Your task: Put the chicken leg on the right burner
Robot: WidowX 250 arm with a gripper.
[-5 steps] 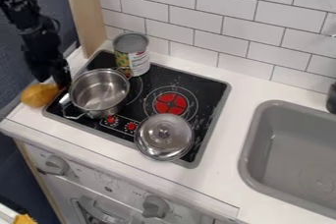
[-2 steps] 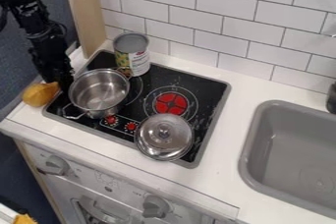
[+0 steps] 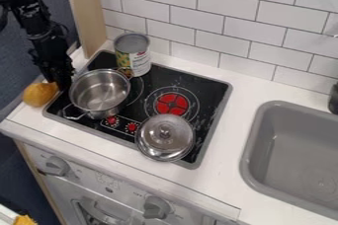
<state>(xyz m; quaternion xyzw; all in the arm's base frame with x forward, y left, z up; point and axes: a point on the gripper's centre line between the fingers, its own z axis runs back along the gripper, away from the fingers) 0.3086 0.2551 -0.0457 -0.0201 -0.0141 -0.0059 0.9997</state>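
Chicken leg (image 3: pixel 39 94): at the left of the frame, beside the stove (image 3: pixel 211 115), close to the left edge of the bench (image 3: pixel 142 166).
Gripper (image 3: pixel 61 82): hangs just by the leg; cannot tell how wide it is spread or whether it has hold.
Right burner (image 3: pixel 172 104): red disc near mid-frame, no leg on it; placing is undone.
Left to do: a sure grasp, lift, carry rightward, set down, let go.
Pot (image 3: pixel 100 91): stands between leg and burner; the carry probably needs to clear its rim and the can (image 3: pixel 133 54) behind.
Lid (image 3: pixel 165 137): crowds the burner's front side; landing room looks better towards the rear.
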